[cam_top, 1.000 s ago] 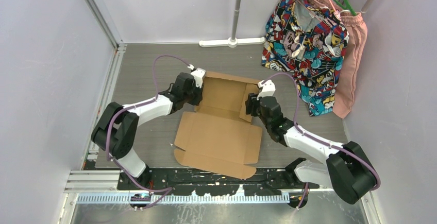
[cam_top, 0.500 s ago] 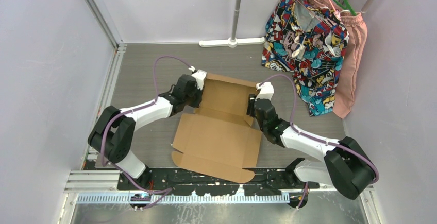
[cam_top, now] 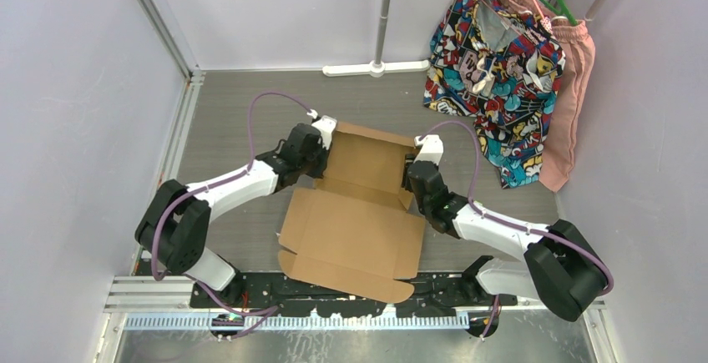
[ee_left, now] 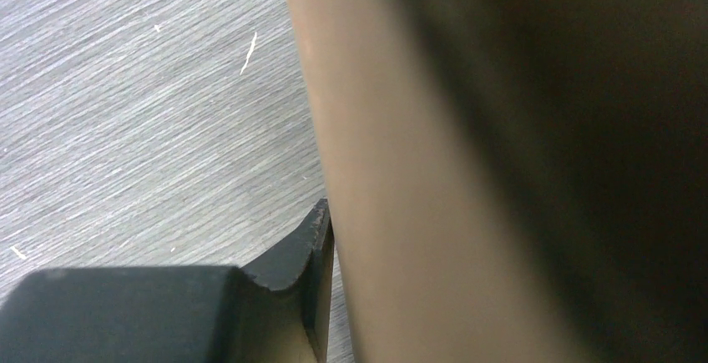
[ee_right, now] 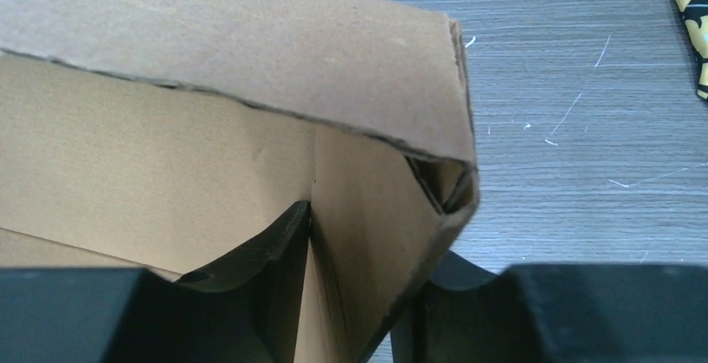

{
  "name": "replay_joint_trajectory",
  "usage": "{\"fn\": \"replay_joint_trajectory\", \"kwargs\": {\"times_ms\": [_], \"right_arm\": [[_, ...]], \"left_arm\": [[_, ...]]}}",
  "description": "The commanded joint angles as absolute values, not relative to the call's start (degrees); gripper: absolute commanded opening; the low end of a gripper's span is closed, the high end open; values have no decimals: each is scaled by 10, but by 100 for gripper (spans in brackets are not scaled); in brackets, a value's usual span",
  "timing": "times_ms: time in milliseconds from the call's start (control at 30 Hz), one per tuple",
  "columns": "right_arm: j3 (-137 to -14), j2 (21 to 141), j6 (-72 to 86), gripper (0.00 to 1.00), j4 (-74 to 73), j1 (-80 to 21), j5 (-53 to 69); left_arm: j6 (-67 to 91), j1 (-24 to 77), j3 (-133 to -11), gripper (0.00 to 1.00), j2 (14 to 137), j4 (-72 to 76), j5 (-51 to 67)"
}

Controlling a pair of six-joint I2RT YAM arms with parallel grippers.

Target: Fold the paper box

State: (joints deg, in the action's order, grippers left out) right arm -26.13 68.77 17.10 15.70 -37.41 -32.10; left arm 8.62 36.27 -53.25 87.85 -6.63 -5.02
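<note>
The paper box lay on the bench between the two arms, half formed. Its far part stood as a shallow tray with raised walls, and bare cardboard floor showed inside. Its near part lay flat, flaps spread toward the arm bases. The right fingers grasped the tray's right wall, one inside the tray and one outside. Of the left fingers only one showed, lying against the tray's left wall; whether they were clenched on it could not be told. Patterned clothes hung at the far right.
</note>
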Motion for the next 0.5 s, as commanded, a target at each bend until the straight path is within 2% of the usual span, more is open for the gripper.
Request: {"fn": "replay_joint_trajectory", "kwargs": {"times_ms": [0,100,467], "right_arm": [[-283,678,180,36,158,-372,-361],[-284,677,183,31,156,-373,-363],[-312,693,179,25,131,-374,-374]], "left_arm": [[90,374,-560,18,841,-80,-44],[93,377,-562,18,838,-87,-52],[105,398,-587,18,836,-129,-94]]}}
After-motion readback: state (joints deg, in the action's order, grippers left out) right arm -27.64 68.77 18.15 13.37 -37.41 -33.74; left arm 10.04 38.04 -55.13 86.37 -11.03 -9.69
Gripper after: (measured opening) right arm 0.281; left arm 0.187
